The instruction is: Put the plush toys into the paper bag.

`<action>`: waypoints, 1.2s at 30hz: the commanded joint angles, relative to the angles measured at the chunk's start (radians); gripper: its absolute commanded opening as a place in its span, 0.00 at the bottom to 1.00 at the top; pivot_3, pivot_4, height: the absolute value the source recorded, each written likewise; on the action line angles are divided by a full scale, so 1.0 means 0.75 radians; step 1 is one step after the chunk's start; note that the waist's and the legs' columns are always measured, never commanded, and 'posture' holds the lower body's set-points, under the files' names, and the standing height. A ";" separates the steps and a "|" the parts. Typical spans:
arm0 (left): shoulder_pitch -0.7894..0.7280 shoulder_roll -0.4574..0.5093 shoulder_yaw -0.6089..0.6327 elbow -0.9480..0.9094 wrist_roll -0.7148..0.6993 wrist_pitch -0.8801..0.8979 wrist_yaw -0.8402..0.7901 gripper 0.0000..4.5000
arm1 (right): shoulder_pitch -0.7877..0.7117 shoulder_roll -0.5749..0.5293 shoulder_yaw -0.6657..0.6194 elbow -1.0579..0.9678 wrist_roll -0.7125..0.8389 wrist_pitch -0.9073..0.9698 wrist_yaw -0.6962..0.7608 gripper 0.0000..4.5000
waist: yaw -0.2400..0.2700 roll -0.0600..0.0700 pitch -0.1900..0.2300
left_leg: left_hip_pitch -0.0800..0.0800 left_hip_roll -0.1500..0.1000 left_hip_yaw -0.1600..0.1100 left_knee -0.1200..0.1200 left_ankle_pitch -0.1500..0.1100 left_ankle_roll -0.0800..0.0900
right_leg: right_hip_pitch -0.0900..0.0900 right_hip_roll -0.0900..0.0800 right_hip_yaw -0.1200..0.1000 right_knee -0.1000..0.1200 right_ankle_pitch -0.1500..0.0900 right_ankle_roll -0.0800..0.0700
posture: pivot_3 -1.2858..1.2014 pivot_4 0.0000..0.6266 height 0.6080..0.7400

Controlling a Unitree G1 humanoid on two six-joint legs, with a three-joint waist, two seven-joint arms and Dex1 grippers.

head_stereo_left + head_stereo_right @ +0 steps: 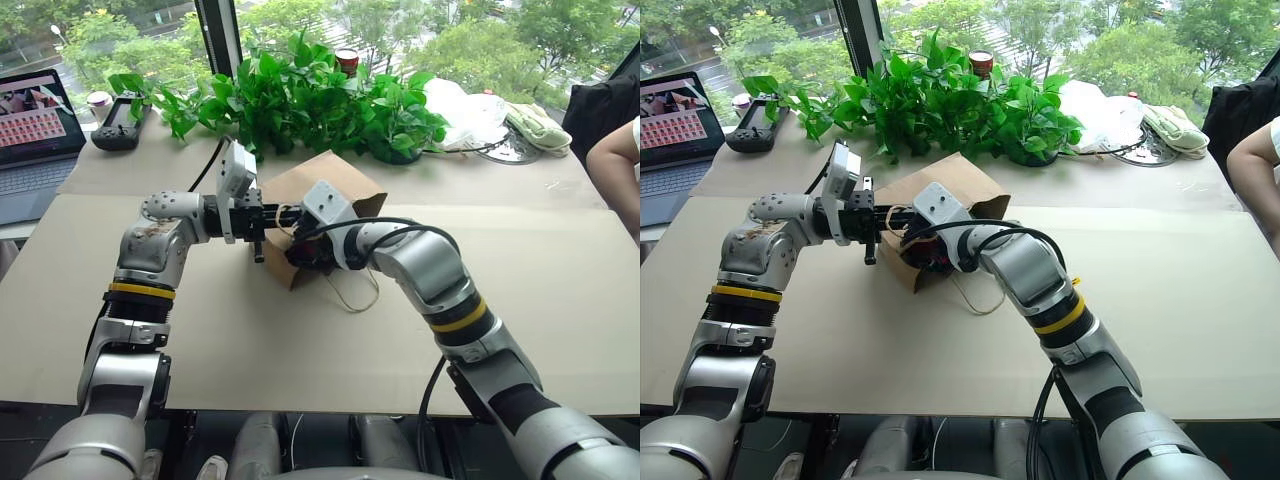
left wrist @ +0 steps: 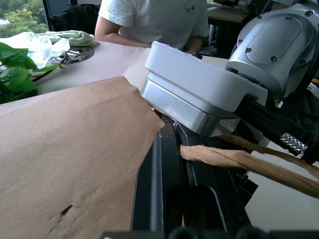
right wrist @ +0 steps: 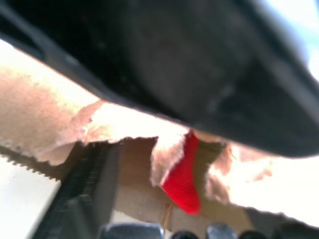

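- Broad tabletop covered in pale board, set by a window; leafy plants along the far edge, a laptop at the far left, a white plastic bag at the far right, and a person's arm at the right margin.
- Left gripper: reaches level across to the paper bag and is clamped on its twine handle. The left wrist view has the black fingers pressed together at the brown paper edge, with a twine handle running out from between them.
- Right gripper: angled down at the bag's mouth, just beside the left one. It is spread; it is buried against the bag and its own view is blurred.
- Red chili toy: seen from the right wrist, hanging past a ragged paper edge, apparently at or inside the mouth. Whether it is gripped or loose I cannot tell.
- Bag lies tipped on the table, mouth toward the robot, its second loop handle trailing on the surface.
- Handling, my judgement: the toy is light and soft, squashes under a pinch, not fragile; take it across the thick middle, not the stem.
- The bag is thin kraft, already torn at the rim and creasing readily. Hold near the handle's root, where the paper is reinforced, and pull gently or the tear will run.
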 commanded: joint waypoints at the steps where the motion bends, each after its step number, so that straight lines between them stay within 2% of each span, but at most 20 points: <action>1: -0.021 0.002 0.005 -0.027 -0.008 -0.020 -0.011 0.00 | 0.014 -0.050 -0.027 -0.107 0.018 0.026 0.013 0.99 | 0.001 0.000 0.000 | 0.000 0.000 0.000 0.000 0.000 0.000 | 0.000 0.000 0.000 0.000 0.000 0.000 | 0.52 0.24 1.00; 12: -0.004 0.009 0.006 -0.037 -0.008 -0.023 -0.016 0.00 | 0.155 -0.213 -0.115 -0.394 0.098 0.194 0.017 0.99 | 0.005 0.000 0.000 | 0.000 0.000 0.000 0.000 0.000 0.000 | 0.000 0.000 0.000 -0.002 0.000 0.000 | 0.52 0.24 1.00; 26: -0.024 0.003 0.006 -0.017 -0.006 -0.036 -0.019 0.00 | 0.457 -0.149 -0.068 -0.436 0.111 0.233 -0.135 0.99 | 0.005 0.000 0.000 | 0.001 -0.001 0.000 0.000 0.000 0.000 | 0.000 0.000 0.001 -0.005 0.000 0.000 | 0.52 0.24 1.00; 29: -0.024 0.003 0.005 -0.018 -0.006 -0.037 -0.018 0.00 | 0.477 -0.151 -0.048 -0.417 0.106 0.229 -0.149 0.83 | 0.004 0.000 0.000 | 0.002 0.000 -0.001 0.000 0.000 0.000 | 0.001 0.000 0.001 -0.006 0.000 0.000 | 0.52 0.24 1.00; 31: -0.023 0.003 0.005 -0.020 -0.006 -0.036 -0.016 0.00 | 0.492 -0.145 -0.049 -0.411 0.114 0.219 -0.150 0.66 | 0.003 0.000 0.000 | 0.002 0.000 -0.001 0.000 0.000 0.000 | 0.001 0.000 0.001 -0.005 0.000 0.000 | 0.52 0.24 1.00; 33: -0.025 0.002 0.006 -0.019 -0.006 -0.036 -0.016 0.00 | 0.498 -0.149 -0.038 -0.410 0.114 0.213 -0.151 0.54 | 0.002 0.000 0.000 | 0.002 0.000 -0.001 0.000 0.000 0.000 | 0.001 0.000 0.001 -0.005 0.000 0.000 | 0.52 0.24 1.00; 34: -0.025 0.002 0.006 -0.018 -0.006 -0.036 -0.015 0.00 | 0.498 -0.151 -0.034 -0.410 0.112 0.211 -0.153 0.44 | 0.001 0.000 0.000 | 0.002 0.000 -0.001 0.000 0.000 0.000 | 0.001 0.000 0.001 -0.005 0.000 0.000 | 0.52 0.24 1.00; 35: -0.025 0.002 0.006 -0.018 -0.006 -0.036 -0.015 0.00 | 0.498 -0.152 -0.031 -0.410 0.111 0.209 -0.153 0.39 | 0.001 0.000 0.000 | 0.002 0.000 -0.001 0.000 0.000 0.000 | 0.001 0.000 0.001 -0.005 0.000 0.000 | 0.52 0.24 1.00; 36: -0.025 0.003 0.006 -0.020 -0.006 -0.035 -0.015 0.00 | 0.497 -0.154 -0.028 -0.410 0.110 0.207 -0.154 0.29 | 0.001 0.000 0.000 | 0.003 0.000 -0.001 0.000 0.000 0.000 | 0.001 0.000 0.001 -0.005 0.000 0.000 | 0.52 0.24 1.00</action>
